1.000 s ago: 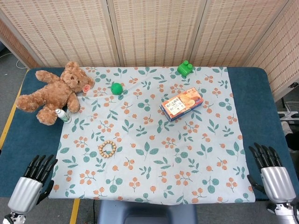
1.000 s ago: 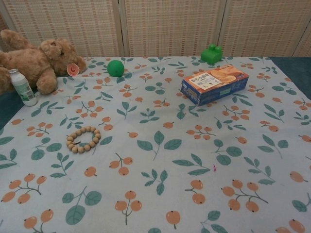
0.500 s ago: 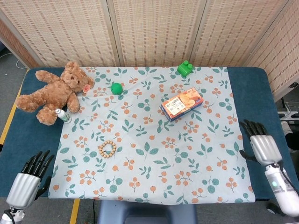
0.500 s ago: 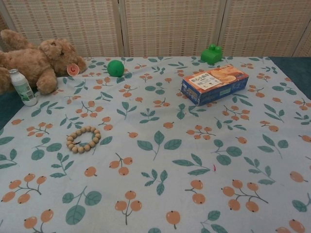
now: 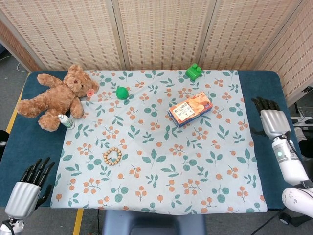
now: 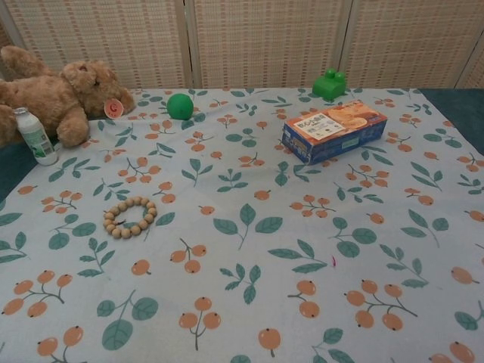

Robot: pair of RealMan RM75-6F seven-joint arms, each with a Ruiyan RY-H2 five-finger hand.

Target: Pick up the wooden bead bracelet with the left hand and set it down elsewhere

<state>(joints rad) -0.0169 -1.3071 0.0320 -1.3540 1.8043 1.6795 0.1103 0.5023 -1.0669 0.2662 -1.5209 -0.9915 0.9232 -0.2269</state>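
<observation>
The wooden bead bracelet [image 5: 112, 156] [image 6: 130, 217] lies flat on the leaf-patterned cloth, left of the middle. My left hand [image 5: 25, 190] hovers at the near left corner over the blue table edge, empty, fingers apart, well short of the bracelet. My right hand [image 5: 270, 120] is raised at the right edge of the table, fingers extended and holding nothing. The chest view shows neither hand.
A teddy bear [image 5: 56, 96] and a small white bottle [image 5: 65, 121] lie at the far left. A green ball [image 5: 122, 92], a green toy block [image 5: 194, 72] and an orange-and-blue snack box [image 5: 190, 109] sit further back on the cloth [image 5: 161, 166].
My right hand has moved from the near right corner up along the right edge toward the back. My left hand has drifted slightly lower and left. The bracelet has not moved.
</observation>
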